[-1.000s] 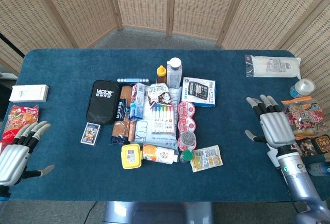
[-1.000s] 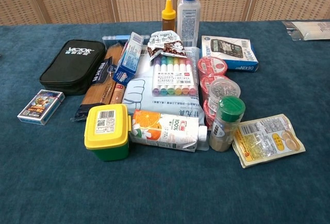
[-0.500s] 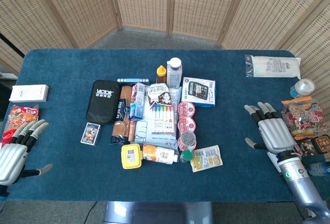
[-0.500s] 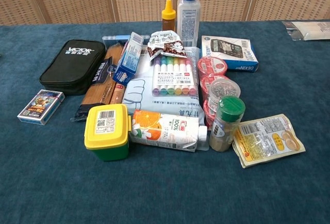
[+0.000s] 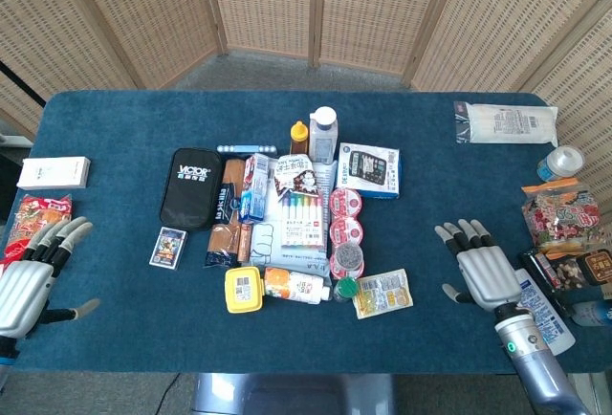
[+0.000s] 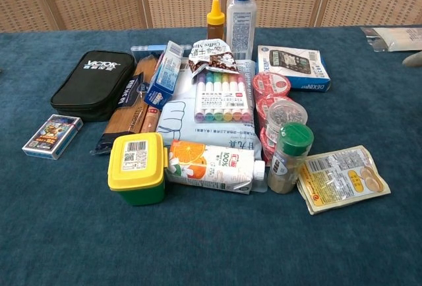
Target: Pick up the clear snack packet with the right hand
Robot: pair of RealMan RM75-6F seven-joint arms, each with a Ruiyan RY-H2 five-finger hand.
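Clear snack packet (image 5: 382, 294) lies flat near the tabletop's front edge beside the green-capped jar (image 5: 345, 288); the right hand (image 5: 485, 273), empty with fingers spread, should approach low and pinch its free right edge.

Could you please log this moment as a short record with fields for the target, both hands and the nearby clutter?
target: clear snack packet, flat on the blue table, at the right front corner of the item cluster
target neighbours: green-lidded spice jar just to its left; orange juice carton beyond that
right hand: empty, fingers spread, to the right of the packet and apart from it
left hand: empty, fingers spread, near the table's left edge
other clutter: yellow-lidded box, black pouch, calculator box
task status: packet not yet touched
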